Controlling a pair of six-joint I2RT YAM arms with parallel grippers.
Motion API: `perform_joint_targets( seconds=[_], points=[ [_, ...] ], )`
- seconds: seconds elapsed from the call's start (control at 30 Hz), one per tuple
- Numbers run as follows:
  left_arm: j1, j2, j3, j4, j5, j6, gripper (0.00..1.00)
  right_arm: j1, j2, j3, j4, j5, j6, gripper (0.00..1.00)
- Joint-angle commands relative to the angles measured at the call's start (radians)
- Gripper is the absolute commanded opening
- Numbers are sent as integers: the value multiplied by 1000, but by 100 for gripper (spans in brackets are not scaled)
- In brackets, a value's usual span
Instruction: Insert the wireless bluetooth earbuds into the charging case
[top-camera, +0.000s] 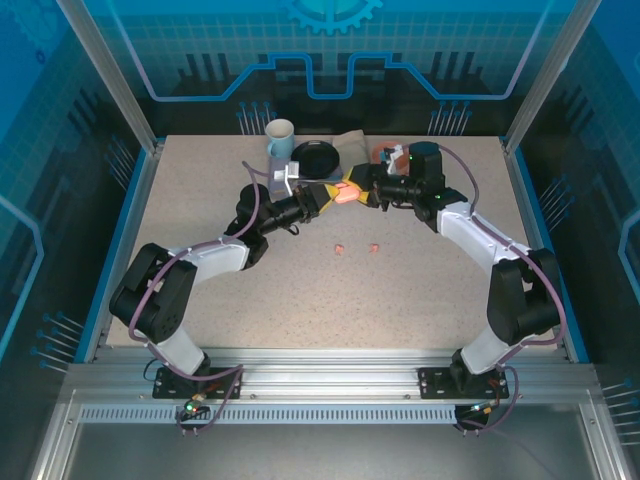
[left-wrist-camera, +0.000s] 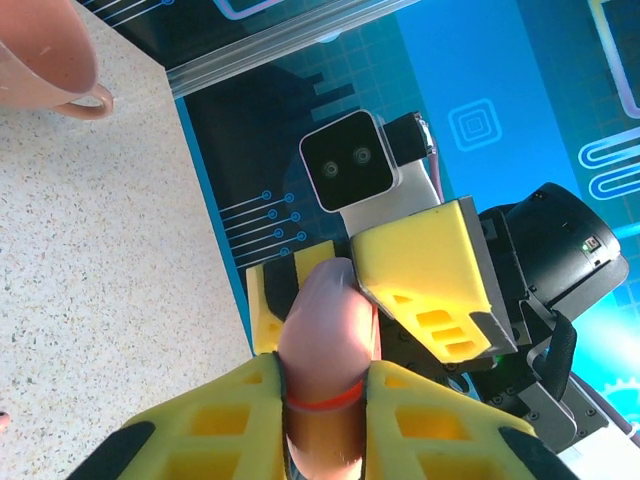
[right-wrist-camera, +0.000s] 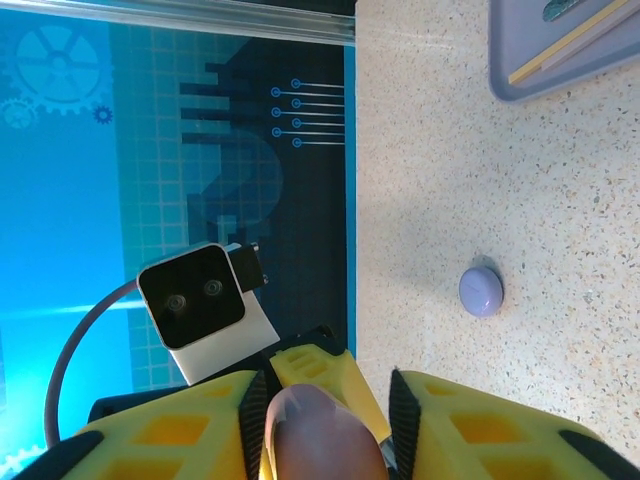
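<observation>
two salmon-pink earbuds (top-camera: 341, 247) lie below, basewards of both hands; left gripper (left-wrist-camera: 322, 410) pinches the pink case (left-wrist-camera: 325, 320), long axis pointing into right gripper (right-wrist-camera: 325, 395), whose grip i cannot tell.

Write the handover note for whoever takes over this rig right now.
Grippers: the left gripper is shut on the pink case, held between the two arms. The right gripper has its fingers either side of the same case's other end; whether it grips is unclear.
Things: two pink earbuds lie loose on the table, nearer the bases than the grippers. A lilac case sits on the table and looks shut.
Done: pink case picked up.
Left: open it, seat the buds, then deal with the lilac case.
</observation>
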Motion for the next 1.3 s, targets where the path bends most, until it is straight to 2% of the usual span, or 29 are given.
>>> perform_joint_targets(
  seconds=[0.0,0.23,0.3,0.43,0.5,0.57,0.83,1.27],
  points=[
    [-6,-30,20,2,16,22,16,-20,-22,3,13,-5,16,33],
    [-6,-23,32,-28,11,23,18,-33,-45,-31,37,-19,22,11],
    [-6,-21,35,-31,9,23,28,-33,-47,-35,37,-19,22,5],
    [-7,-19,37,-21,14,18,52,-34,-43,-32,34,-12,27,2],
    [-10,-17,34,7,21,8,59,-33,-37,-33,43,-10,38,2],
    [-15,-13,35,28,31,1,61,-33,-31,-30,55,-9,47,2],
    [-48,23,67,58,57,-4,60,-27,-23,-23,63,-9,61,1],
    [-55,79,111,90,61,-31,49,-19,-22,-25,58,-11,60,1]
  ],
)
